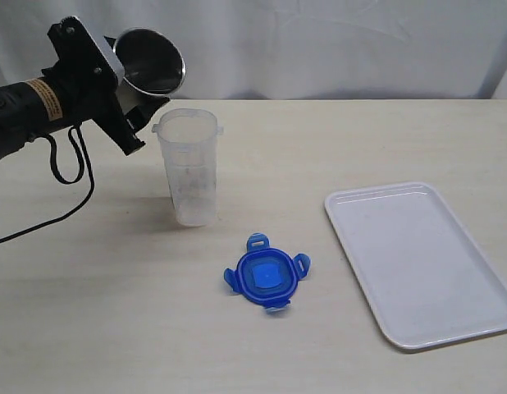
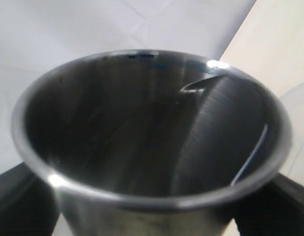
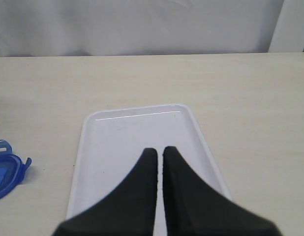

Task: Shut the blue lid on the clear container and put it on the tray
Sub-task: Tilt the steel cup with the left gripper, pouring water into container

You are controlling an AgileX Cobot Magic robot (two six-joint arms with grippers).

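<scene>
The clear container (image 1: 189, 168) stands upright and uncovered on the table, left of centre. The blue lid (image 1: 266, 273) lies flat on the table in front of it, to its right, and its edge (image 3: 4, 174) shows in the right wrist view. The white tray (image 1: 417, 263) lies empty at the right. My left gripper (image 1: 132, 97) is shut on a steel cup (image 1: 151, 61), held tilted in the air just up and left of the container's rim. The cup's dark inside (image 2: 142, 132) fills the left wrist view. My right gripper (image 3: 159, 150) is shut and empty in front of the tray (image 3: 122, 132).
A black cable (image 1: 69, 172) hangs from the left arm down to the table at the left. A white curtain (image 1: 319, 41) backs the table's far edge.
</scene>
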